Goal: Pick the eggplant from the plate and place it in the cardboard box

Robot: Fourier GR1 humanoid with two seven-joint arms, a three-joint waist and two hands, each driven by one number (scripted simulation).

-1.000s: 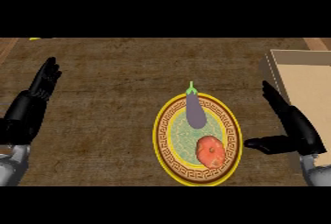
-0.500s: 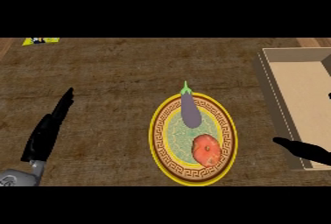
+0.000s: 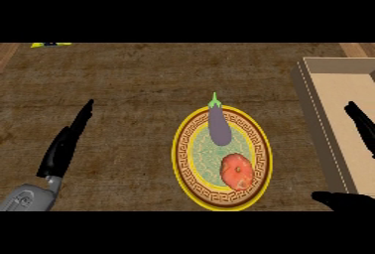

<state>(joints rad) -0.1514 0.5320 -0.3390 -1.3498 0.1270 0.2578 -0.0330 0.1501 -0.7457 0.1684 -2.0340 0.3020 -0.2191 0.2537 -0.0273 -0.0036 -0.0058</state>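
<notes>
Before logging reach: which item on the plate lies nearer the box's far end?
The purple eggplant, at the plate's far rim; the red tomato sits lower.

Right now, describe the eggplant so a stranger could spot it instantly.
Find the round yellow-rimmed plate in the middle of the brown counter, left of the cardboard box. The eggplant lies on the plate's far half; unlike the round red tomato nearer you, it is long, purple and green-stemmed.

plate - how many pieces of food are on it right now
2. The eggplant lies at the far end of the plate, its green stem poking over the rim. The tomato sits at the near right. Nothing on the plate looks hidden.
</notes>
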